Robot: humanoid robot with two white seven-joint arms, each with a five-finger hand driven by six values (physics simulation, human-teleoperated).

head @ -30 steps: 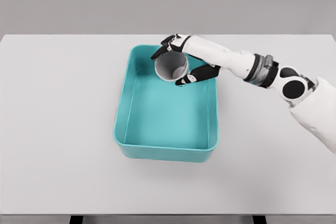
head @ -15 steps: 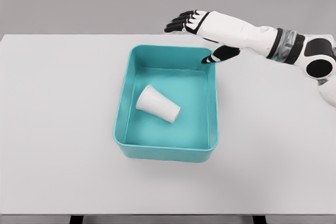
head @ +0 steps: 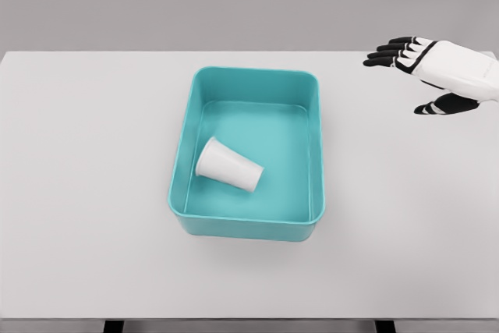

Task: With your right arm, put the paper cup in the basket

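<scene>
A white paper cup (head: 228, 165) lies on its side on the floor of the teal basket (head: 181, 177), its wider mouth toward the upper left. The basket sits in the middle of the white table. My right hand (head: 413, 76) hovers over the table's far right, well clear of the basket, with fingers spread and nothing in them. The left arm does not show.
The white table (head: 86, 193) spreads wide on every side of the basket; its front edge runs along the bottom of the view. A grey wall stands behind it.
The right hand let go of the cup over the basket and drew back to the far right. The cup dropped, tipped onto its side and slid slightly left.
</scene>
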